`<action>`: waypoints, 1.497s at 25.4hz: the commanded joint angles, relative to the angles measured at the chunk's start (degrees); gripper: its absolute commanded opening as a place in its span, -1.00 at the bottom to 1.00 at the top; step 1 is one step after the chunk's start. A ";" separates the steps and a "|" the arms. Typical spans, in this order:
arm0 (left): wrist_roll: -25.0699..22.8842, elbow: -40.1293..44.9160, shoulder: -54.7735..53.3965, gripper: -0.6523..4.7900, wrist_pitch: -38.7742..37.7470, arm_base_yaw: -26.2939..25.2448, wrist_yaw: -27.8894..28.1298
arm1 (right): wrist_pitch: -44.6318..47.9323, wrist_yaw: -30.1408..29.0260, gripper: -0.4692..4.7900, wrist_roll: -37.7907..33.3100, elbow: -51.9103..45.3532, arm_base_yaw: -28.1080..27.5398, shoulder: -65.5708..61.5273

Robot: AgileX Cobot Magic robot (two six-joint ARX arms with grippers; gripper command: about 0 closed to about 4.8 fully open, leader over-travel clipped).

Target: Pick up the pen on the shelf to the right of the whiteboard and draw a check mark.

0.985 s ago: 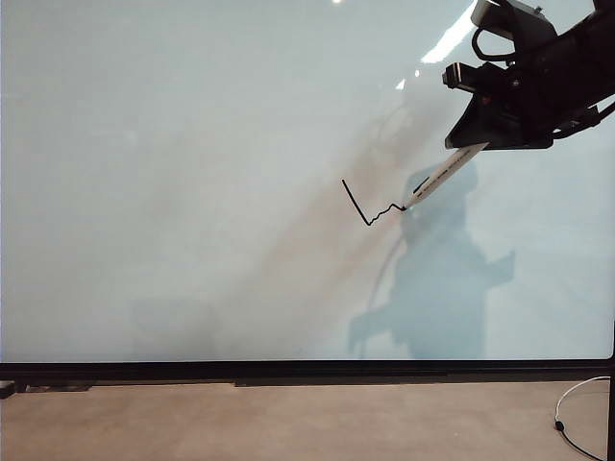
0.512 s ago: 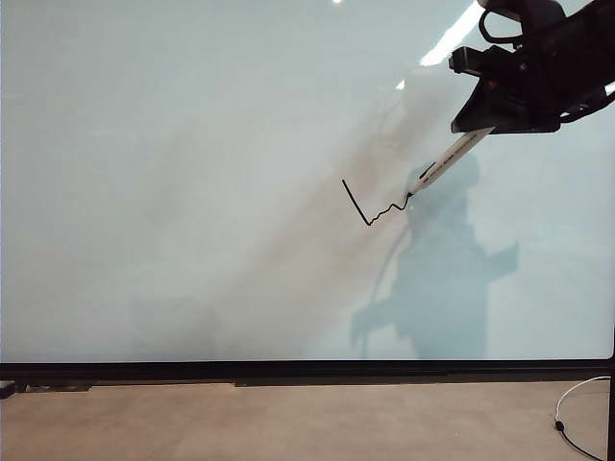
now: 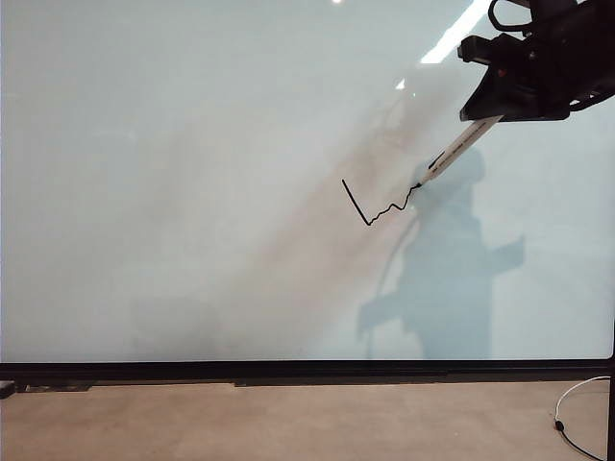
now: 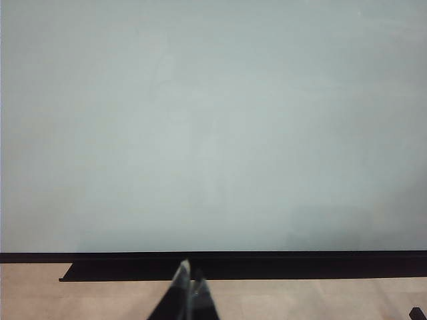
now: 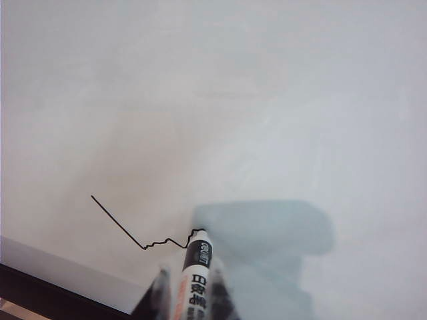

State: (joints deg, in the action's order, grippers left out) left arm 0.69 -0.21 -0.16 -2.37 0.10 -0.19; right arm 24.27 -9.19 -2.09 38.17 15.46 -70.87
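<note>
We see a bright, evenly lit scene with soft light from overhead. On the glossy whiteboard (image 3: 192,144) the ceiling lamps leave a white streak of glare and small spots near the top in the exterior view. The right claw (image 3: 480,117) and its arm cast a broad bluish-grey shadow on the board below the pen (image 3: 450,157), with a fainter brownish smear running diagonally beside it. The check mark (image 3: 377,204) reads sharp and black. In the right wrist view the pen barrel is in fair focus, while the claw's near fingers (image 5: 159,297) blur at the frame edge. In the left wrist view the left claw (image 4: 187,297) appears soft and out of focus, and the board looks flat and dull grey.
</note>
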 commanded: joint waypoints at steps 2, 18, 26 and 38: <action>-0.24 -0.15 -0.02 -0.78 0.72 0.00 -0.02 | 0.35 0.26 -0.85 0.63 0.28 -0.76 1.01; -0.24 -0.17 -0.02 -0.78 0.72 0.00 -0.02 | -0.94 0.28 -0.85 1.75 0.31 -2.27 4.28; -0.24 -0.17 -0.02 -0.78 0.74 0.00 -0.02 | -1.51 0.33 -0.85 2.21 0.28 -3.13 5.66; -0.24 -0.15 -0.02 -0.78 0.70 0.00 0.00 | -1.77 0.26 -0.85 2.36 0.31 -4.39 7.19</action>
State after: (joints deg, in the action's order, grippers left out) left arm 0.71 -0.21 -0.19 -2.35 0.10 -0.19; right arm 21.56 -9.02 0.08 38.17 11.11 -64.07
